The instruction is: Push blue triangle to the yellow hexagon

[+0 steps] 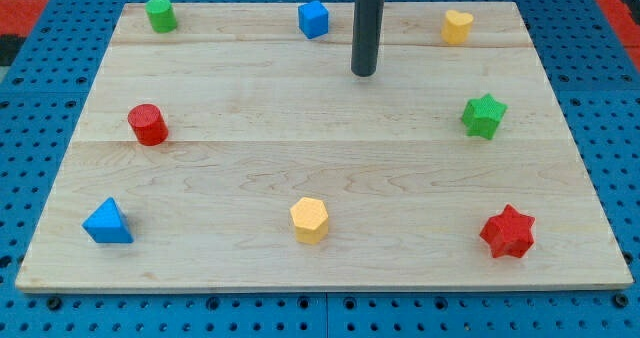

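The blue triangle (107, 222) lies near the board's bottom left corner. The yellow hexagon (309, 219) lies at the bottom middle, well to the triangle's right. My tip (363, 73) is the lower end of the dark rod coming down from the view's top middle. It stands on the upper middle of the board, far from both blocks and just right of the blue cube (313, 19).
A green cylinder (160, 14) sits top left, a red cylinder (148, 124) at mid left, a yellow heart (457, 26) top right, a green star (483, 115) at mid right, a red star (508, 232) bottom right. The wooden board (320, 268) lies on a blue pegboard.
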Tool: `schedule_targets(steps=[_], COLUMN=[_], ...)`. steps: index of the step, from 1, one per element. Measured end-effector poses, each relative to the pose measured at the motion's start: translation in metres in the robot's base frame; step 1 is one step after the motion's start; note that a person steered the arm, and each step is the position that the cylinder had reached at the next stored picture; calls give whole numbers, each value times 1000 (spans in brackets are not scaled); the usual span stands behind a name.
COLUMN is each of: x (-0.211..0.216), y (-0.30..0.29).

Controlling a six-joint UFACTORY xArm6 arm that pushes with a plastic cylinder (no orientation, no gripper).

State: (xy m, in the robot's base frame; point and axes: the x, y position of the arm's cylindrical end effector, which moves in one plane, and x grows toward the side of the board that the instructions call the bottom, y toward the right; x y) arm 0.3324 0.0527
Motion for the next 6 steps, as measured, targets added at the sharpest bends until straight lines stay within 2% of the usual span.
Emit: schedule_targets(steps=[1, 2, 3, 4, 6], x=[11, 37, 72, 106, 126], y=[18, -32, -105, -148, -313])
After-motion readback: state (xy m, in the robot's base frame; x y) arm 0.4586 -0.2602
